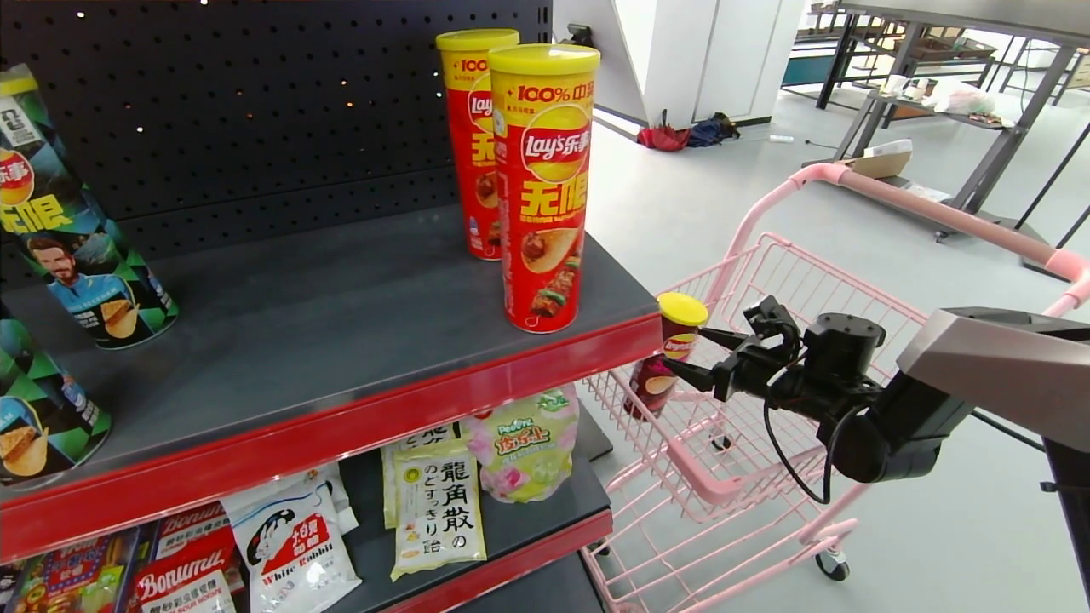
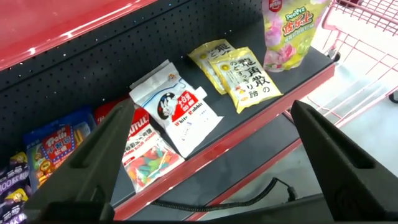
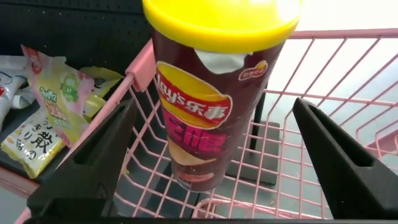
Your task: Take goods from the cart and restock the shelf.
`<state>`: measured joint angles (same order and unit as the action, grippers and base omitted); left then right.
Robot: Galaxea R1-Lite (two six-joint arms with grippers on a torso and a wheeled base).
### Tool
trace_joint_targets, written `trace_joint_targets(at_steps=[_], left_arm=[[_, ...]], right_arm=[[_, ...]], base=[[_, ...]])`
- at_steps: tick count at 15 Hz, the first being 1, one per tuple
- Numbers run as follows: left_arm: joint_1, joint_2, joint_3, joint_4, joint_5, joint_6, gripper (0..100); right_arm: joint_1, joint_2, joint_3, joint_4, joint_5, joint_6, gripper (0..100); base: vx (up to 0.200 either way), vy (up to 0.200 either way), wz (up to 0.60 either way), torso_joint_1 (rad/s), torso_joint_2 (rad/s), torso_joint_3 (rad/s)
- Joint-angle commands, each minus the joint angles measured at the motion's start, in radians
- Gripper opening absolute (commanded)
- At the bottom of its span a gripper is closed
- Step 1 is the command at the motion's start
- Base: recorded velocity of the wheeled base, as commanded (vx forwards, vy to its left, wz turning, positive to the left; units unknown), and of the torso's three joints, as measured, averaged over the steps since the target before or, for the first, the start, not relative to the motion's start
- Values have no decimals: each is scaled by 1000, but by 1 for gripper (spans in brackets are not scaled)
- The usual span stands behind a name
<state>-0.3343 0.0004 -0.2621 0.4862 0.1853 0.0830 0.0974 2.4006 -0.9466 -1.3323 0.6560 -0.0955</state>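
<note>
A dark red chip can (image 1: pixel 673 353) with a yellow lid stands upright in the near corner of the pink cart (image 1: pixel 792 255). My right gripper (image 1: pixel 688 351) is open at the can's side. In the right wrist view the can (image 3: pixel 208 143) sits between the spread fingers (image 3: pixel 93 168), with a gap on each side. Two tall red chip cans (image 1: pixel 542 187) stand at the right end of the upper shelf (image 1: pixel 341 315). My left gripper (image 2: pixel 211 109) is open and holds nothing, in front of the lower shelf (image 2: pixel 261 134).
Green chip cans (image 1: pixel 77 247) stand at the upper shelf's left end, with bare grey board between them and the red ones. Snack bags lie on the lower shelf: a white bag (image 2: pixel 174 106), a yellow bag (image 2: pixel 249 74) and a pink-green pouch (image 2: pixel 289 31). Metal tables (image 1: pixel 954 102) stand beyond the cart.
</note>
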Motion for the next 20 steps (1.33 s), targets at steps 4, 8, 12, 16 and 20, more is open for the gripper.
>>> trace_joint_targets(at_steps=[4, 8, 12, 16, 20], left_arm=[[0, 0, 0, 0, 0, 1, 100], [0, 0, 0, 0, 0, 1, 100], [0, 0, 0, 0, 0, 1, 100], [0, 0, 0, 0, 0, 1, 100], [-2, 0, 0, 0, -1, 0, 100]], right_arm=[[36, 20, -81, 41, 1, 3, 100], [41, 38, -129, 82, -1, 3, 100], [47, 51, -126, 78, -2, 0, 0], [45, 28, -87, 67, -16, 0, 0], [42, -123, 34, 67, -70, 0, 0]], base=[[0, 0, 0, 0, 0, 0], [0, 0, 0, 0, 0, 0], [0, 0, 0, 0, 0, 0], [0, 0, 0, 0, 0, 0], [0, 0, 0, 0, 0, 0]])
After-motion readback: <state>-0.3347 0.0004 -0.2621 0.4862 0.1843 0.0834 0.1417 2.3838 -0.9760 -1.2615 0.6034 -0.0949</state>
